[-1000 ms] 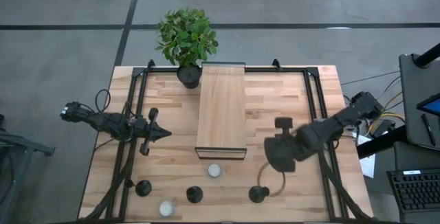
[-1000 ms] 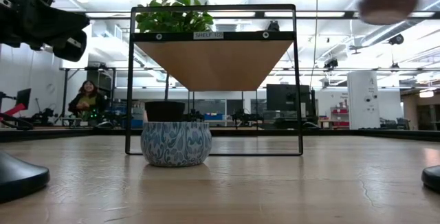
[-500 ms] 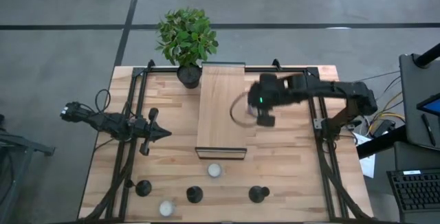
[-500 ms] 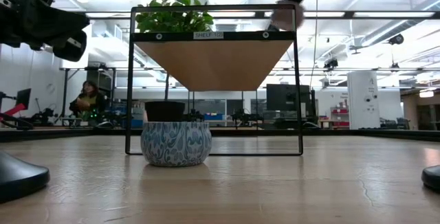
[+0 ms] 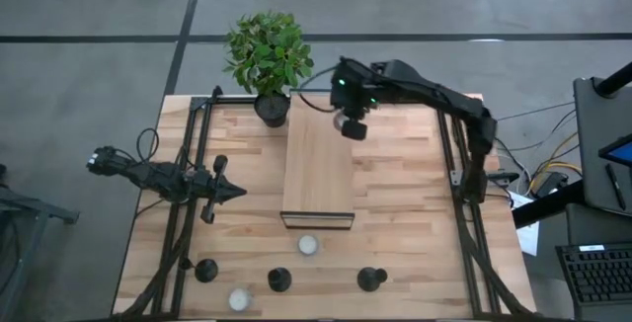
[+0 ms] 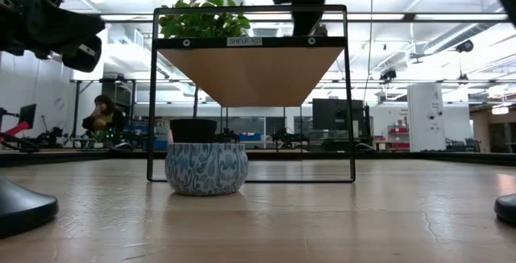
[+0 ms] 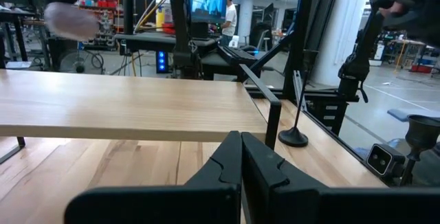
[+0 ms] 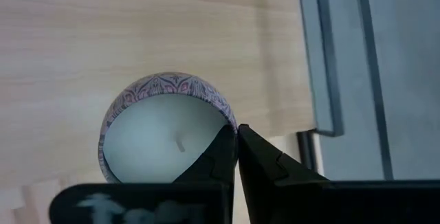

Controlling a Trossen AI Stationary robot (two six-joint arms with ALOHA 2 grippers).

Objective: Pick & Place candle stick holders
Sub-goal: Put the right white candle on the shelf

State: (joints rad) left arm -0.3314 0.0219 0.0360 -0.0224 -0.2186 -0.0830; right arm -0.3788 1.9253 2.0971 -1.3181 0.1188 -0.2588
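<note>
Over shelf (image 5: pixel 318 154) rear: right claw (image 5: pixel 351 127) shut, holding patterned candle | left claw (image 5: pixel 240 192) shut, idle | three candle stick holders (image 5: pixel 279 281) on tabletop (image 5: pixel 415 233)

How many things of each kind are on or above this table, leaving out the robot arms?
Black candle holders: 3
Candles: 3
Potted plant: 1
Wooden shelf: 1
Total: 8

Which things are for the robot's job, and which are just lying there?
For the job: three candle stick holders, patterned candle pinched by the right gripper, right gripper, left gripper waiting at left.
Just there: plant, shelf, two table candles.
</note>
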